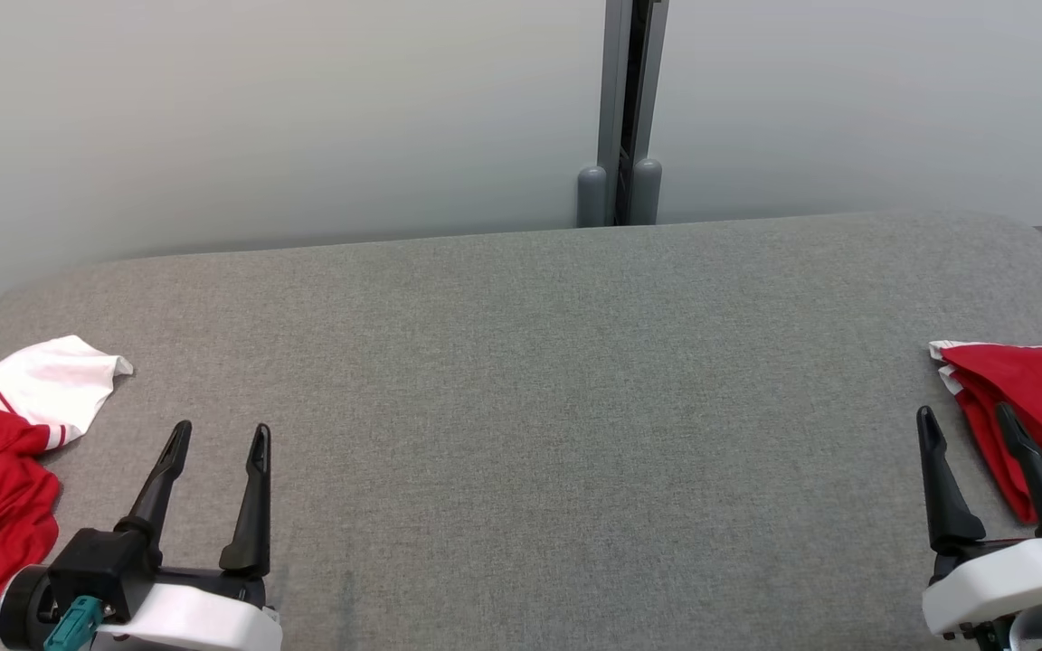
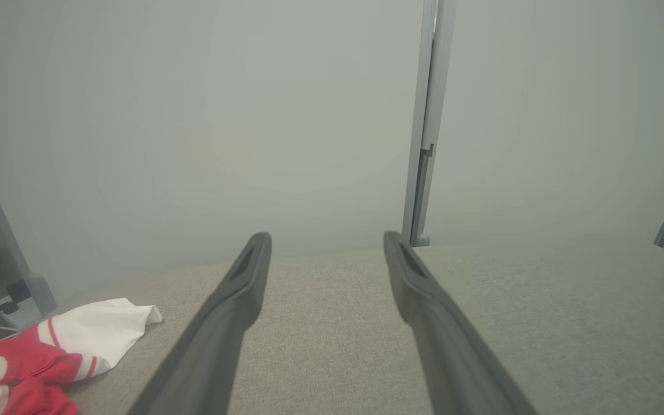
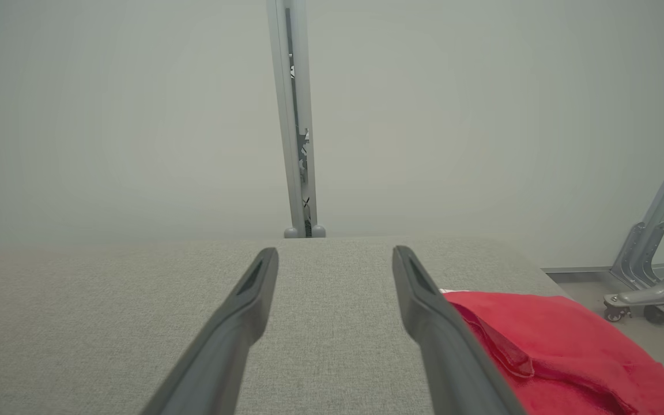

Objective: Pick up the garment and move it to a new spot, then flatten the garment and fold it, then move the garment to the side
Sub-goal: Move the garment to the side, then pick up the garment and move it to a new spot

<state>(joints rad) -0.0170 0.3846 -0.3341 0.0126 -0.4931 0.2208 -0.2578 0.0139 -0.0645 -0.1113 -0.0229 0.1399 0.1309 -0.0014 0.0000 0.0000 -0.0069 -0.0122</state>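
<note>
We are holding left gripper (image 1: 221, 429) open beside crumpled red-white garment (image 1: 5, 452), right gripper (image 1: 965, 413) open (both empty) near folded red garment (image 1: 1041, 389) on grey tabletop (image 1: 530, 407)

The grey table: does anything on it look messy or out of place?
Yes. The red-and-white garment at the left end of the table lies crumpled in a heap, a white sleeve poking out. The red garment at the right end looks folded by comparison.
</note>
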